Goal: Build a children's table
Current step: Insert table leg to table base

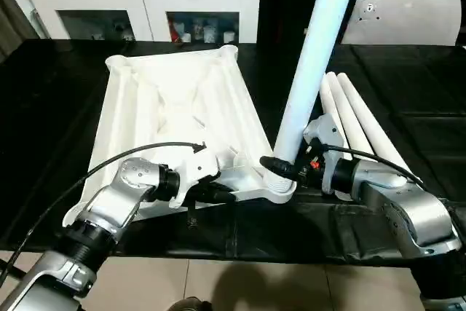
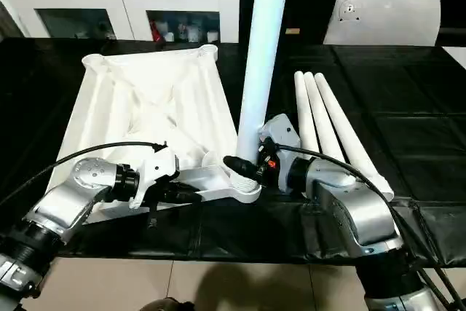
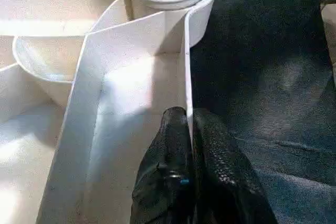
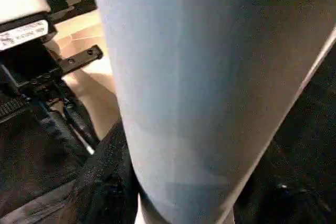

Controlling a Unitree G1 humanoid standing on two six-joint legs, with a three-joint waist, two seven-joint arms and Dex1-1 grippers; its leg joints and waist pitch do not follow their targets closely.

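The children's table top (image 1: 175, 107) lies upside down on the black work surface, ribbed underside up. One white leg (image 1: 313, 56) stands upright in the top's near right corner socket (image 1: 282, 191). My right gripper (image 1: 280, 167) is closed around that leg just above the socket, a black finger (image 4: 105, 182) against its side. My left gripper (image 3: 190, 129) is shut on the thin near rim wall of the top, just left of that socket. Three more legs (image 1: 357, 121) lie side by side to the right of the top.
A white cabinet with glass doors (image 1: 145, 5) stands behind the work surface, and a flat white board (image 1: 408, 16) leans at the back right. The black surface's front edge (image 1: 240, 256) runs just below my grippers, with tiled floor beyond. A black cable (image 1: 109, 165) loops over my left forearm.
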